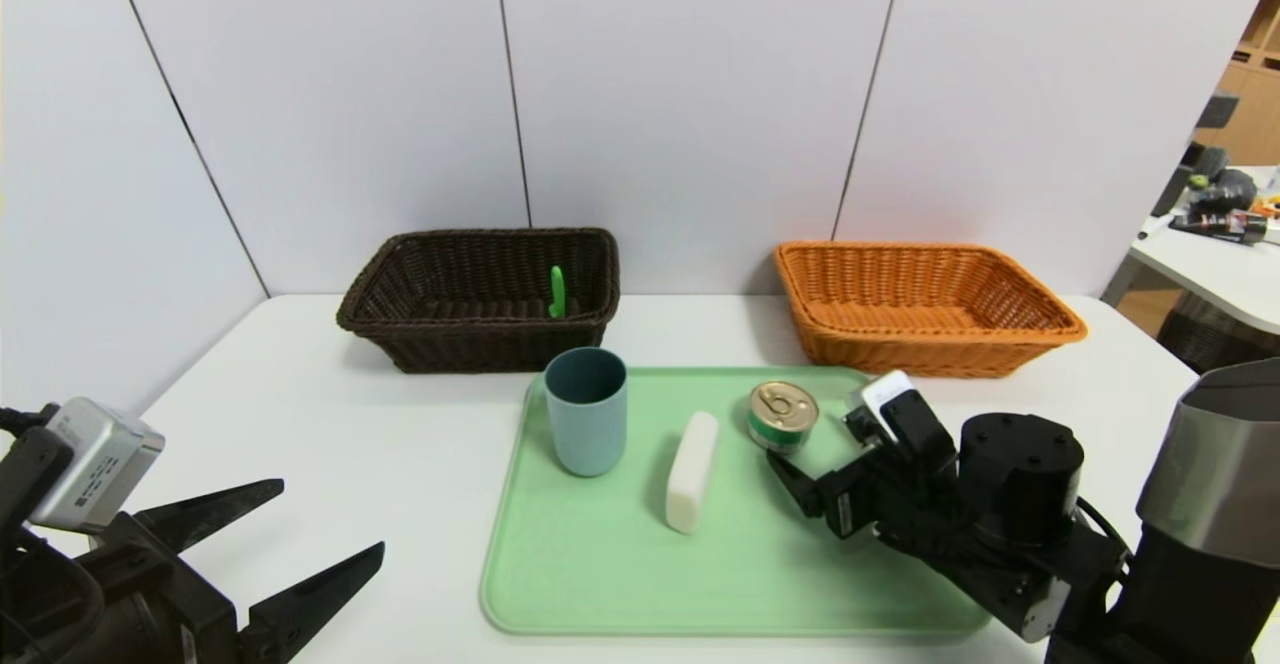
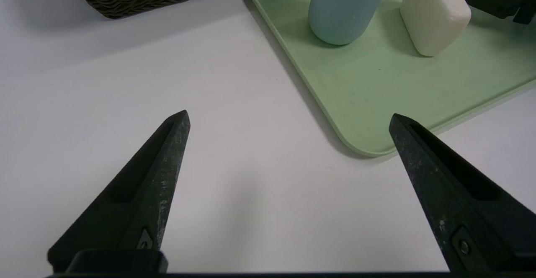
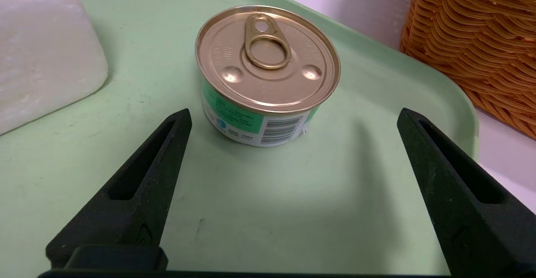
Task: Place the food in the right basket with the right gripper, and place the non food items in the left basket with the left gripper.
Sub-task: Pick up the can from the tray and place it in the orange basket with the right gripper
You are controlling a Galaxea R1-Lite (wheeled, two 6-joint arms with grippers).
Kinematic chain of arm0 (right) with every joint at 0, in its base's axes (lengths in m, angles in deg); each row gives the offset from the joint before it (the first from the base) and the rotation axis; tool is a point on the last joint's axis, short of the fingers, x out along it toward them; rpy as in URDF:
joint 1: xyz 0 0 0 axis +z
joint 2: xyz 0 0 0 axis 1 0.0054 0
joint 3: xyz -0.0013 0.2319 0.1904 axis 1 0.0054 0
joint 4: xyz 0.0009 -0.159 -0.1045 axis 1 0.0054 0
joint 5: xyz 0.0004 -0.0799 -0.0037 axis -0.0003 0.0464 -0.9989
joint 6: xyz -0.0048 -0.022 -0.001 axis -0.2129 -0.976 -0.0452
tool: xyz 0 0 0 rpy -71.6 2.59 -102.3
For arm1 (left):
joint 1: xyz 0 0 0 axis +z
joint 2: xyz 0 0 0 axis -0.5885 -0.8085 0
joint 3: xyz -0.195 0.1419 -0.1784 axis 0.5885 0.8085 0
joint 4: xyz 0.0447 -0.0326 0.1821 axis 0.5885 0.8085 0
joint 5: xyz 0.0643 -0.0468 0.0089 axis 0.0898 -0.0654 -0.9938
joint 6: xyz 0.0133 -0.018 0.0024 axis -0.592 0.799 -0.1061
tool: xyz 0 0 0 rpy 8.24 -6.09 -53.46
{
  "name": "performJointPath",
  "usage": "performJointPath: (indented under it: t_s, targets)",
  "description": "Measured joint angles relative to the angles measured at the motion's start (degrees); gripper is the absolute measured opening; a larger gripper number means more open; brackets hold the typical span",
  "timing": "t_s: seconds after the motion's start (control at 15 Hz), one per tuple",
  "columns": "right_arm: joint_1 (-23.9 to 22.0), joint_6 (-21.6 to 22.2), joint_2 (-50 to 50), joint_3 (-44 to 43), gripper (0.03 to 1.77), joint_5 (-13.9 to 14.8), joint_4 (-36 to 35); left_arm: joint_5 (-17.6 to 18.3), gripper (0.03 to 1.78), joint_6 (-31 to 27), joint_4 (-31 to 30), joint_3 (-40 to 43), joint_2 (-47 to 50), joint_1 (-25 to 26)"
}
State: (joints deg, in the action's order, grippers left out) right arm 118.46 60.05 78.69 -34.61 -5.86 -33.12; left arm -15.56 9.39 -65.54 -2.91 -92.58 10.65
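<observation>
Hovering low over the green tray, the right tool is spread wide just before the can. I judge it rigid, smooth, fairly heavy: grip its round side wall. Left tool waits spread.

Sealed food can: gold pull-tab lid, green-and-white label, upright near the tray's back edge, a bit right of centre. White soap bar: lying mid-tray, long axis running front to back. Blue-grey cup: upright, mouth up, tray's far left. Dark brown wicker basket back left, holding a green item. Orange wicker basket back right.
</observation>
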Motion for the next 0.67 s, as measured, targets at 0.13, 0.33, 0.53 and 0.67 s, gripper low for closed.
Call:
performJointPath:
  t_s: [0.13, 0.33, 0.53, 0.67]
  targets:
    - [-0.1, -0.1, 1.1, -1.2, 1.69, 0.0, 0.0, 0.0, 1.69, 0.0, 0.0, 0.3, 0.0, 0.0]
    - [-0.2, -0.3, 2.2, -3.3, 1.69, -0.5, 0.0, 0.0, 1.69, 0.3, 0.0, 0.5, 0.0, 0.0]
    - [-0.2, -0.6, 3.2, -5.7, 1.69, -1.0, 0.0, 0.0, 1.69, 0.6, 0.0, 0.5, 0.0, 0.0]
    - [-0.2, -1.1, 3.9, -7.3, 1.69, -1.5, 0.0, 0.0, 1.69, 0.6, 0.0, 0.6, 0.0, 0.0]
